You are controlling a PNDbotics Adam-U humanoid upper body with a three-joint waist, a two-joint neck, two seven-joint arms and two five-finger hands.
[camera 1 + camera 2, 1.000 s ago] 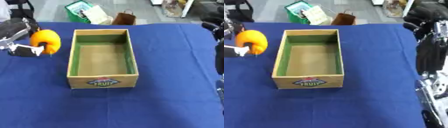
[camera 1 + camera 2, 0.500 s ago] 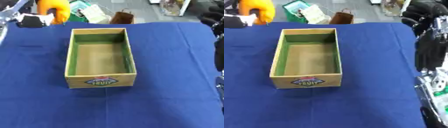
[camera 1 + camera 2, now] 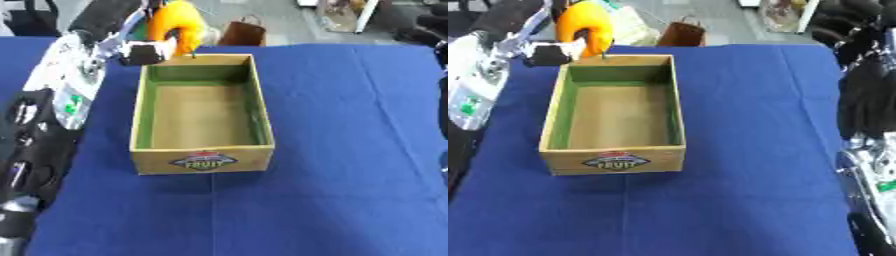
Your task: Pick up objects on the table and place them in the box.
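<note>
Curling round orange fruit (image 3: 175, 25), left-hand fingers (image 3: 144, 51) — above box (image 3: 201, 159) corner

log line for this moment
left hand: holds orange object at far left corner of box | box: empty | right hand: at right edge of view

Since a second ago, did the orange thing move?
Yes. The orange object, held in the left hand, went from beside the box's left wall to its far left corner, nearer the opening.
</note>
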